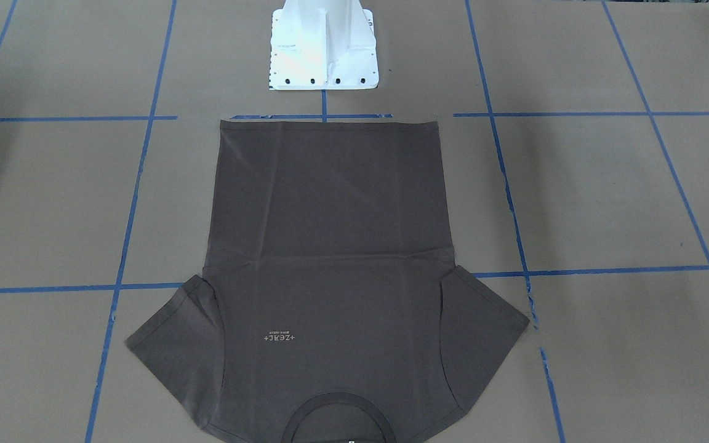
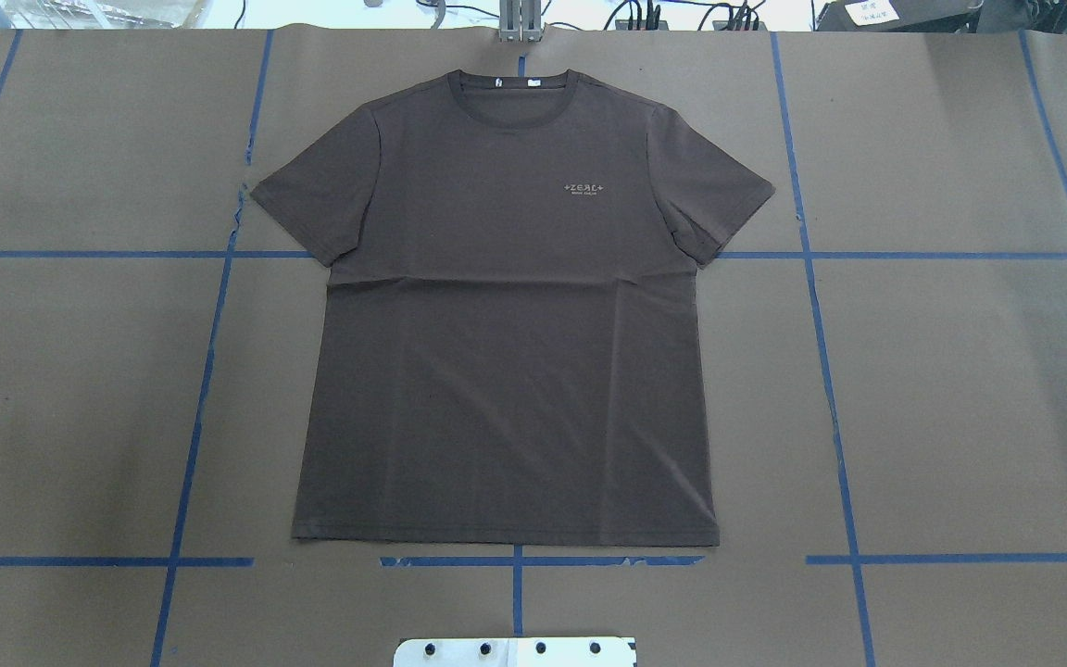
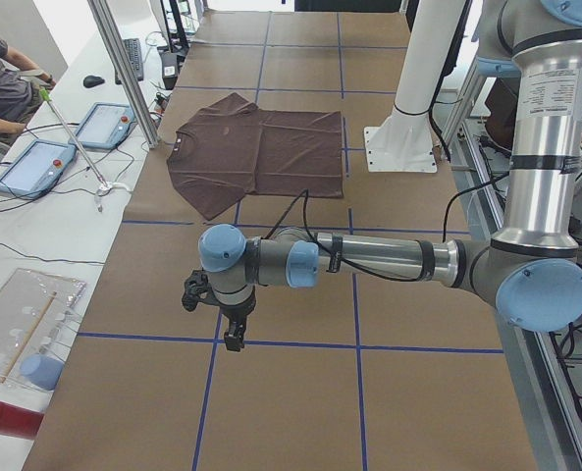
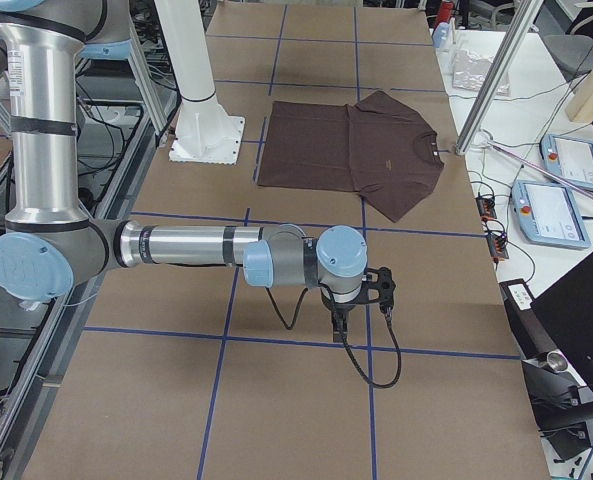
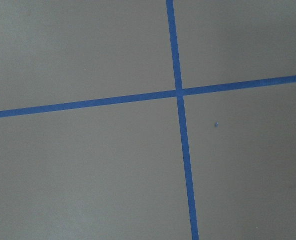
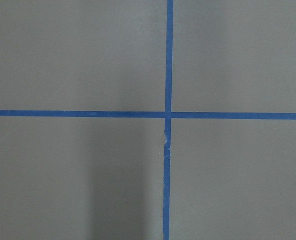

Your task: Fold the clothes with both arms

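Both arms sit wide of the work. The left arm [image 3: 369, 257] stretches low across the middle of the left side view, and the left gripper [image 3: 234, 339] hangs over bare brown paper [image 5: 88, 175] near a blue tape [image 5: 176, 92] crossing. The right arm [image 4: 196, 245] mirrors it in the right side view, with the right gripper [image 4: 338, 328] also pointing down. I judge this a ready pose that keeps the garment clear for the fixed cameras, with no fold begun. Neither wrist view shows fingers, so I cannot tell whether either pair of jaws is open or closed.

The T-shirt [image 2: 506, 352] lies flat and front up in the centre of the overhead frame. Its collar [image 2: 515, 93] points to the top edge and its hem lies just above the white pedestal [image 2: 515, 651] at the bottom. The sleeves spread to either side. The dark brown-grey knit looks smooth, with one faint crease running across below the sleeves. A pale logo [image 2: 586, 188] sits right of centre on the chest, and small white tags [image 2: 533, 82] show inside the neck
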`<state>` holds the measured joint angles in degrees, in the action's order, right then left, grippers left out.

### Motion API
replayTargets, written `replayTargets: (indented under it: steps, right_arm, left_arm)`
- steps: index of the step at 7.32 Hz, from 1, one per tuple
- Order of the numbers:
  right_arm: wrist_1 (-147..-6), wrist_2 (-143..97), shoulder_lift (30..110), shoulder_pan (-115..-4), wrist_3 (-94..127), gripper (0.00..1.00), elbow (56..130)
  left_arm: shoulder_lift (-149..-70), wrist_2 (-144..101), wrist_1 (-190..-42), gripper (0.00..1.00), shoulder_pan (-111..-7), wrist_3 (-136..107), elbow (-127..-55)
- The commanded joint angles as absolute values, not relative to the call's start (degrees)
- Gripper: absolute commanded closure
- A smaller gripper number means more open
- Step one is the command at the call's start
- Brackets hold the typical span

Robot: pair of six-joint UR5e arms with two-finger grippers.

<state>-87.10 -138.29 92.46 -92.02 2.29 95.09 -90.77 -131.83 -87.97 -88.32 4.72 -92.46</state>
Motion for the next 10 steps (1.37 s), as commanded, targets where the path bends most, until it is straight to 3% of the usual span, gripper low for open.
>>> replayTargets:
  steps: [1,3,6,10]
  right_arm:
    - [-87.1,-138.1,92.6,-91.9,2.3,0.0,94.9]
    - [-87.1,-138.2,92.4,-91.8,2.5,0.0,94.8]
    - [-83.3,-138.4,85.5,-85.2,2.5,0.0,93.9]
    - [-75.2,-138.7,72.7,-73.8,20.9,0.0,86.0]
  left_arm:
    - [-90.9,-131.8,-88.0,0.0,-88.3,4.7,-92.5]
    - [-91.1,-131.9,-90.5,0.0,-88.3,4.2,-93.2]
    - [-94.6,-132.2,-100.2,0.0,-87.7,4.3,-96.1]
    - [-99.7,-132.5,-113.9,0.0,-87.0,-3.6,-91.9]
